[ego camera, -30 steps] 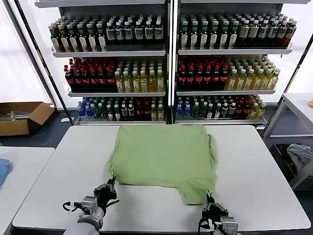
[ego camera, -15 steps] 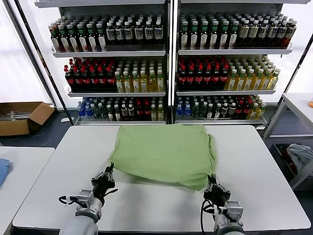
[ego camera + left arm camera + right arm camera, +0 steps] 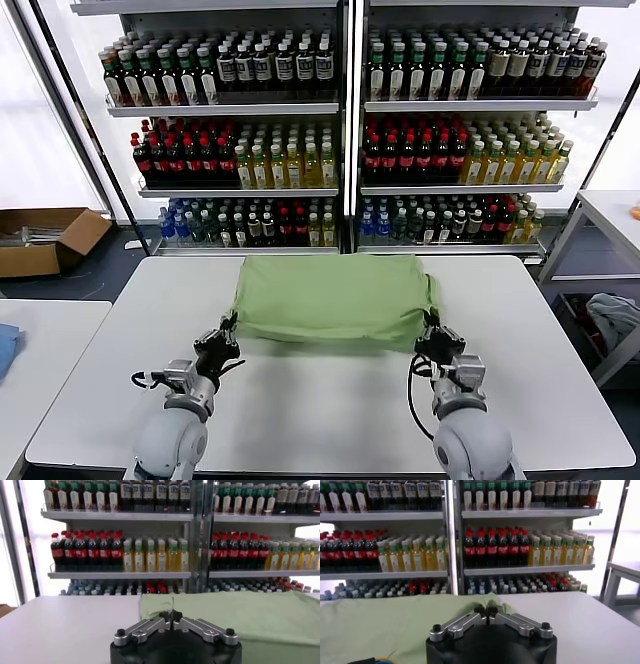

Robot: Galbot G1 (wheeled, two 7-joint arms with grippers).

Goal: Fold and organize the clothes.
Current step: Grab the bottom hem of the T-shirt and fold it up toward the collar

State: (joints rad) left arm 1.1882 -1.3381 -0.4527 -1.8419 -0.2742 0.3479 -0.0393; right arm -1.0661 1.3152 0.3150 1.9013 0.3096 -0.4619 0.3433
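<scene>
- Shirt [image 3: 335, 300]: light green, on the white table [image 3: 540, 390], near hem lifted toward the far edge.
- Left gripper [image 3: 226, 328] and right gripper [image 3: 432, 337]: each clamped on a hem corner.
- Advice: keep both corners level, then lay hem square on the far edge before release.

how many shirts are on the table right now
1. A green shirt lies on the far half of the white table, its near edge pinched at both corners by the tools. Anything folded underneath would be hidden.

Plain light green shirt [image 3: 335, 298] on a white table [image 3: 300, 400] — black, perhaps silver-edged fingers [image 3: 150, 627].
</scene>
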